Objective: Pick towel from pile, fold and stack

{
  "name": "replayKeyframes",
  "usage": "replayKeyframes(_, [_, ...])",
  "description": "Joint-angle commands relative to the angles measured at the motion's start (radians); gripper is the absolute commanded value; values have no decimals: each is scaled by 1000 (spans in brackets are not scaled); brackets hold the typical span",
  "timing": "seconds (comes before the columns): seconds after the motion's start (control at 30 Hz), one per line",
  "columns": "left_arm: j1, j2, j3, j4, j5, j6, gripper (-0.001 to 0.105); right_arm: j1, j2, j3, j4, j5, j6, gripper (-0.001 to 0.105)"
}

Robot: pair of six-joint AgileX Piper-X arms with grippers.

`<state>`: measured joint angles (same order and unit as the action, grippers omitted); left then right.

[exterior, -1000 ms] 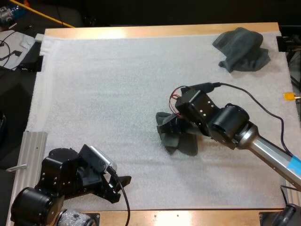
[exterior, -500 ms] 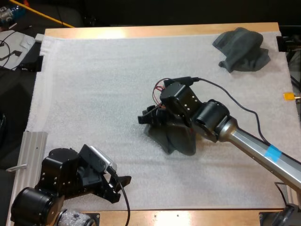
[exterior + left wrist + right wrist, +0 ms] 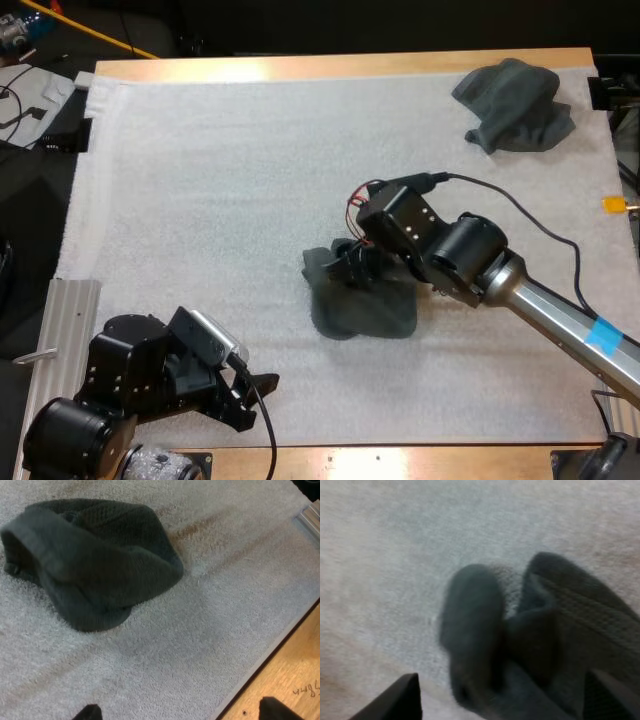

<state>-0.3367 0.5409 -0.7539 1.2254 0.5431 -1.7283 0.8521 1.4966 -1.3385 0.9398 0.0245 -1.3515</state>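
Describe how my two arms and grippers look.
The left arm and right arm are black with rounded cylindrical joints. The right one adds a silver tube with a blue band. The left gripper and right gripper each have two black fingers.

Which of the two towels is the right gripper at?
The middle towel on the mat: the right gripper sits over its far edge. The other towel lies crumpled at the mat's far right corner.

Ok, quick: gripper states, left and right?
Left gripper: open, holding nothing.
Right gripper: open, fingers apart on either side of the crumpled towel, not clamped on it.
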Motion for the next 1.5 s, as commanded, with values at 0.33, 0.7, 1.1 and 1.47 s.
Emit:
replayKeyframes(0.33, [-2,-4,-1,-35,-8,-4,61,-7,-26,71,108,8,-29,63])
replayKeyframes(0.7, [-5,2,-3,-32,-68,-6,61,29,-22,249,-42,-46,18,63])
replayKeyframes(1.1, [-2,4,-3,-31,-56,-5,61,63,151,293,-203,-124,68,57])
replayKeyframes(1.47, [-4,1,-5,-21,-53,-7,61,63,202,298,-233,-92,115,3])
